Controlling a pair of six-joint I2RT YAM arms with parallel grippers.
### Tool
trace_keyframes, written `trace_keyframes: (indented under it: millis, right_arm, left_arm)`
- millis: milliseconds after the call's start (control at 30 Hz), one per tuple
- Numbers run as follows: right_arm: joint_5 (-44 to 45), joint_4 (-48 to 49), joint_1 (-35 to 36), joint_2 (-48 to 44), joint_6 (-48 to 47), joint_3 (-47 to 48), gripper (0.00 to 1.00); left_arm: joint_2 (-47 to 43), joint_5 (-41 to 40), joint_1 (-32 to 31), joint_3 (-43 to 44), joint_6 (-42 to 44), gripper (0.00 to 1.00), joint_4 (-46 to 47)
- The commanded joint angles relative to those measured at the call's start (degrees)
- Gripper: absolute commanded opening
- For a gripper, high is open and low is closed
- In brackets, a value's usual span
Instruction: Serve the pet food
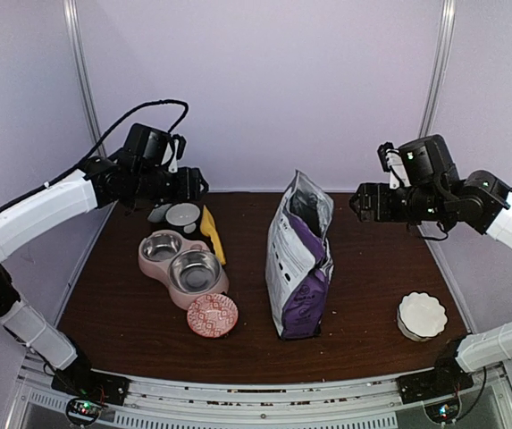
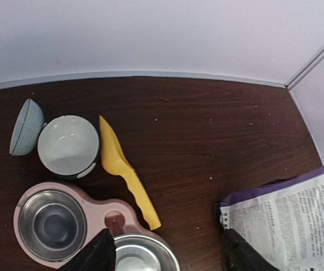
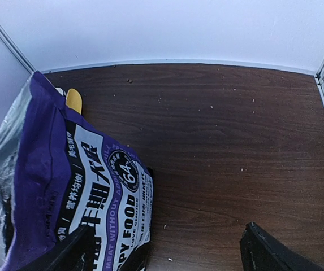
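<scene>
Dark table point(image 1: 372, 268) — purple bag point(image 1: 296, 268), contents unseen

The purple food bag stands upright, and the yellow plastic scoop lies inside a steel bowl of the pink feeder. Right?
No: the yellow plastic scoop lies on the brown wooden table beside the pink double feeder; the left wrist view shows it.

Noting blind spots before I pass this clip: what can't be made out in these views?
1. Kibble: none shows in any view; any would be hidden inside the purple bag.
2. Yellow scoop, right wrist view: only its tip shows behind the bag.
3. Second steel bowl of the pink feeder, left wrist view: cut off by the bottom edge.
4. Bag's print, top view: too small to read.
</scene>
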Motion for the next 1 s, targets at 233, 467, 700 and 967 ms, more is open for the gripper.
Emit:
trace_keyframes:
  millis: [233, 467, 700, 967]
  right_arm:
    - [-2.1, 3.9, -1.9, -2.0, 4.1, -5.0, 0.91]
    - [-2.5, 3.8, -2.2, -2.3, 5.4, -6.1, 0.91]
    - [-2.3, 3.4, -2.2, -2.2, 6.4, -6.1, 0.91]
    - [-2.7, 3.0, -2.2, -1.5, 7.3, -5.7, 0.91]
  left_arm:
    - [16.7, 7.4, 10.1, 4.5, 7.7, 0.59, 0.5]
    - [25.3, 7.4, 10.6, 10.7, 12.3, 0.58, 2.5]
    - [32.1, 4.8, 11.1, 14.9, 14.0, 0.58, 3.1]
    - [38.1, 5.1, 11.5, 19.2, 14.8, 0.58, 3.7]
